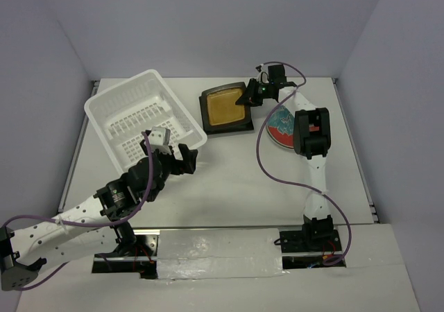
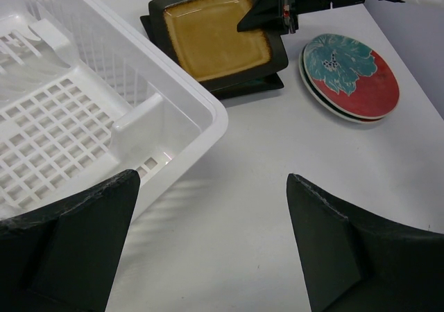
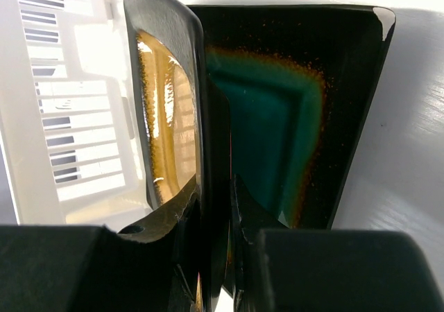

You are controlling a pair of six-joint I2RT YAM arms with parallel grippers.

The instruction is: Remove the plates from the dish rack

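Observation:
The white dish rack (image 1: pixel 142 118) stands at the back left with no plates showing in it; it also shows in the left wrist view (image 2: pixel 83 97). The amber-centred square plate (image 1: pixel 225 109) lies over the teal-centred square plate (image 3: pixel 277 118), of which only a dark rim (image 2: pixel 267 84) shows from the left wrist. My right gripper (image 1: pixel 250 93) is shut on the amber plate's (image 3: pixel 166 118) right rim, one finger above and one below. The red floral round plate (image 2: pixel 354 76) lies on another round plate to the right. My left gripper (image 2: pixel 213 175) is open and empty, above the table beside the rack's near right corner.
The right arm (image 1: pixel 312 135) reaches over the red plate (image 1: pixel 277 128) and hides part of it. Grey walls close in the white table (image 1: pixel 229 187) at the back and sides. Silver tape (image 1: pixel 215 253) covers the near edge between the arm bases.

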